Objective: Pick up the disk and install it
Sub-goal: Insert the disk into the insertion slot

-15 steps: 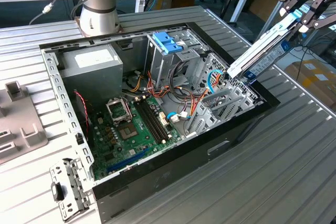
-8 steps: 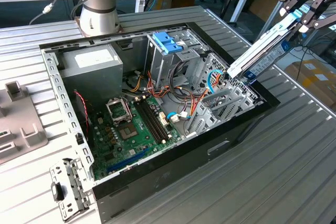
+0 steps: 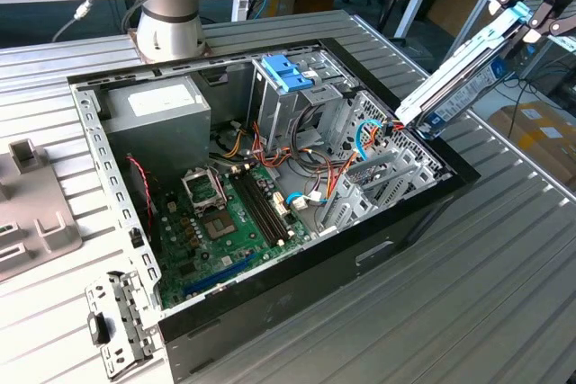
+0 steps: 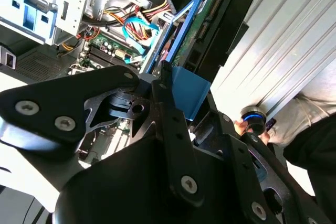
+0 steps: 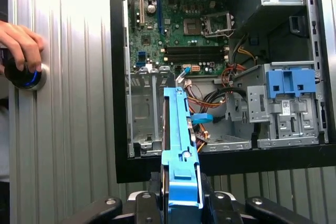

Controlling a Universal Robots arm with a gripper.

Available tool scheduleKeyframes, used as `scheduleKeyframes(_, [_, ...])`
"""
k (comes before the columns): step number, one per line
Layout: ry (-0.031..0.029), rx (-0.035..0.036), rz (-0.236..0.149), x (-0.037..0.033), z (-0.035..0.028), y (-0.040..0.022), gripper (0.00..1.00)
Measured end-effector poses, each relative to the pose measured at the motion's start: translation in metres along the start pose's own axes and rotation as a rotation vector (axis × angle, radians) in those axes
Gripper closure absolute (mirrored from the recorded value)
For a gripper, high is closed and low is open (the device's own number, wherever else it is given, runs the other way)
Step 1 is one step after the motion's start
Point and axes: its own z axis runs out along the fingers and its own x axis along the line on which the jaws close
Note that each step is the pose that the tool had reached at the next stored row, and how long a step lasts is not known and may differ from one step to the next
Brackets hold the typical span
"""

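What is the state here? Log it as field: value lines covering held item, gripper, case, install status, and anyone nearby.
held item: the disk, blue-railed, tilted, lower end toward the case
gripper: gripper shut on the disk, above the case's edge at the exterior view's right
case: computer case lying open, motherboard exposed
install status: not yet seated; the disk is in the air outside the case
contact with case: cannot tell
nearby: a hand on a round dark knob on the ribbed table beside the case

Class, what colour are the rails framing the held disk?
Bright blue; the disk shows best in the first wrist view.
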Motion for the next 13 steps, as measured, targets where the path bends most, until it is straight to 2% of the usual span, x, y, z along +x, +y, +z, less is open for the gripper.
scheduleKeyframes(3, [0.0008, -0.0123, 0.001, 0.0034, 0.0001, -0.0068, 0.63])
scheduleKeyframes(4, [0.0007, -0.0143, 0.001, 0.0036, 0.0009, -0.0077, 0.63])
scheduleKeyframes(9, [0.0019, -0.0298, 0.002, 0.0046, 0.0084, -0.0183, 0.63])
scheduleKeyframes(13, [0.0025, -0.0378, 0.003, 0.0047, 0.0121, -0.0249, 0.63])
